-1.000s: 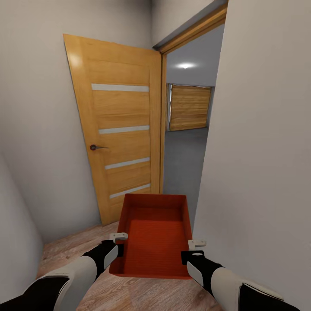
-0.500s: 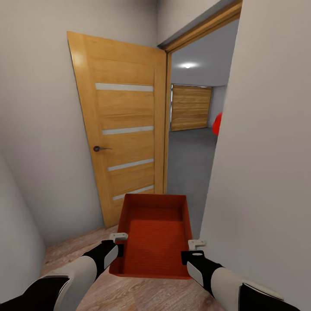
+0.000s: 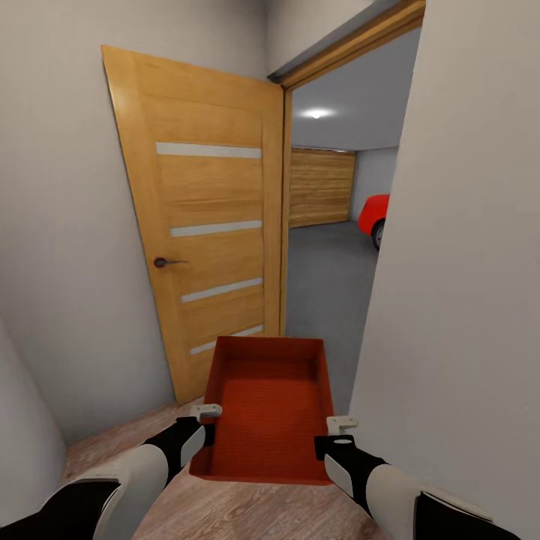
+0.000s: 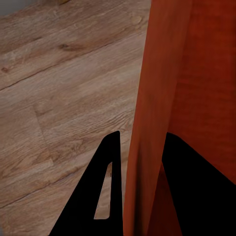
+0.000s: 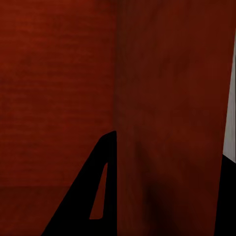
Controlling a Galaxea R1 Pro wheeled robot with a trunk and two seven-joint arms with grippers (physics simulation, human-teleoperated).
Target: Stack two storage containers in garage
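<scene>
- I carry one orange-red storage container level in front of me, above the light wood plank floor, just short of an open doorway.
- My left fingers are clamped on the container's left wall; the left wrist view shows one dark finger outside that wall and the other inside.
- My right fingers grip the right wall the same way, one finger inside against the ribbed interior.
- A honey-coloured wooden door with pale horizontal strips stands swung open to my left.
- Through the doorway: the garage's dark grey concrete floor, a wooden plank garage door and the front of a red car.
</scene>
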